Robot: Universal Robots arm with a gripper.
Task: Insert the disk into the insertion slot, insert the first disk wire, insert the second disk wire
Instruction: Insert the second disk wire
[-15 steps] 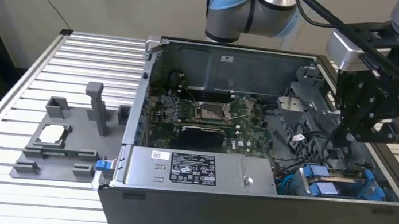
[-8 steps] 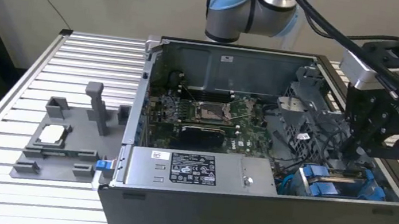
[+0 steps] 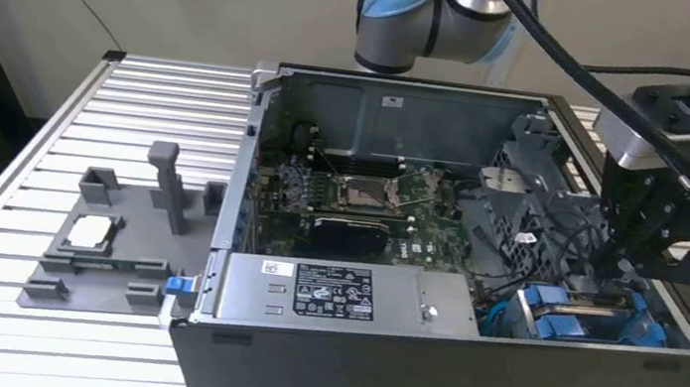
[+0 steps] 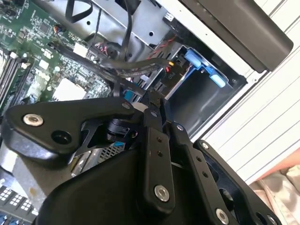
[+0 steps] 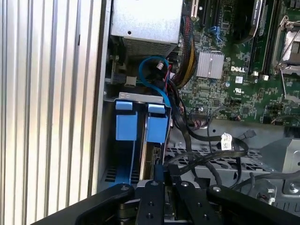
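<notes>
Slatted metal surface (image 3: 27,172) carries the computer case (image 3: 456,368); the claw (image 3: 631,259), grip state unclear, hangs over the disk (image 3: 576,314) seated in the insertion slot (image 3: 682,328).

One computer case (image 3: 456,368) on one slatted desk (image 3: 55,165). Within my view: one motherboard (image 3: 358,200), one power supply (image 3: 332,292), and two blue drive frames (image 5: 126,124), (image 5: 157,126) side by side in one drive cage (image 5: 136,97). Beside the case, one grey fixture (image 3: 110,253) holding one small chip (image 3: 92,232).
</notes>
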